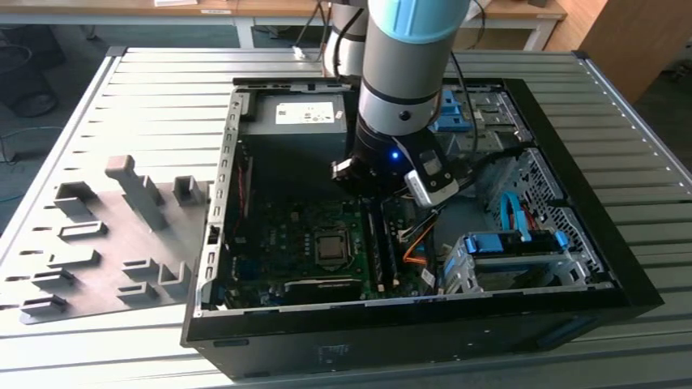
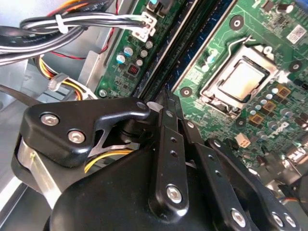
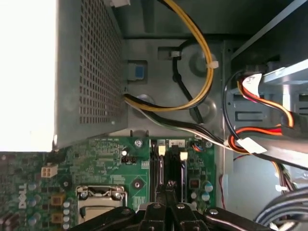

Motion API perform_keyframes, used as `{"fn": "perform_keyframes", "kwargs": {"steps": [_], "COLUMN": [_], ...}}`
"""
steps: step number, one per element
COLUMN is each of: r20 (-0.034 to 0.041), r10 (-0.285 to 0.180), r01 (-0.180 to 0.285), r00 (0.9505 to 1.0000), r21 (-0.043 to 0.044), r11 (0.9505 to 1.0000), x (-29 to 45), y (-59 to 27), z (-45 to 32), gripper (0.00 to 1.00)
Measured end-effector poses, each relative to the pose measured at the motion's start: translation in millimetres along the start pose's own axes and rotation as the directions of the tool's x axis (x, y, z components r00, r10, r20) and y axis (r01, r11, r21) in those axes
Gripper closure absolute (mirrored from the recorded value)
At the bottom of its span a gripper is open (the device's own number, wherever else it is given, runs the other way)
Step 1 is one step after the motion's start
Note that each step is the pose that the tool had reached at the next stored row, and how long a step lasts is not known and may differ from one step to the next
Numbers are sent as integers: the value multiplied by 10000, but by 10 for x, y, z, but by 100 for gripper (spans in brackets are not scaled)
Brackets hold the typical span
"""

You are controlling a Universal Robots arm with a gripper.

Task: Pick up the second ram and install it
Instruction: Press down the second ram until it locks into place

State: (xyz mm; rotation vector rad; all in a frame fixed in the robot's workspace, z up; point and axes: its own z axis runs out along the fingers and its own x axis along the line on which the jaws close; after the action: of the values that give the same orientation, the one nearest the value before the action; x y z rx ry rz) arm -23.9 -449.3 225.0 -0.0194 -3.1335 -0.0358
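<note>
Second ram: can't pick out a board with any confidence. If it's held, it's between the fingertips, right over the slots.

- Counter [image 1: 97, 121]: slatted metal, carries everything.
- PC case [image 1: 411, 324]: lying open on it, arm [image 1: 406, 81] reaching down inside.
- Grey holder tray [image 1: 97, 235]: beside the case on the exterior view's left; I see no stick standing in its blocks.
- Motherboard [image 1: 281, 235]: flat in the case floor.
- Cable bundle [image 3: 210, 72]: yellow/black leads looping just past the slot ends.
- RAM slots [image 3: 160, 168]: long black rails beside the CPU socket [image 3: 98, 207], white end clips visible in the first wrist view.
- End effector [image 3: 169, 185]: tips drawn together, directly above the rails in both wrist views. Can't tell whether they pinch the board.

Risks, my read:
- Board tilted or off the rail line → jams on a rail wall and flexes the motherboard.
- End clips not fully open → one end seats, the other rides up.
- Notch reversed → won't seat, and push force goes into the slot.
- Thin-edge grip slips under load → board skews.
- Loose leads near the rail end could snag.
</note>
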Motion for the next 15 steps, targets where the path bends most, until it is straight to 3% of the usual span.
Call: {"fn": "perform_keyframes", "kwargs": {"steps": [15], "r20": [-4], "r10": [-37], "r01": [37], "r00": [10000], "r21": [23], "r11": [10000], "x": [2], "y": [21], "z": [57], "gripper": [90]}}
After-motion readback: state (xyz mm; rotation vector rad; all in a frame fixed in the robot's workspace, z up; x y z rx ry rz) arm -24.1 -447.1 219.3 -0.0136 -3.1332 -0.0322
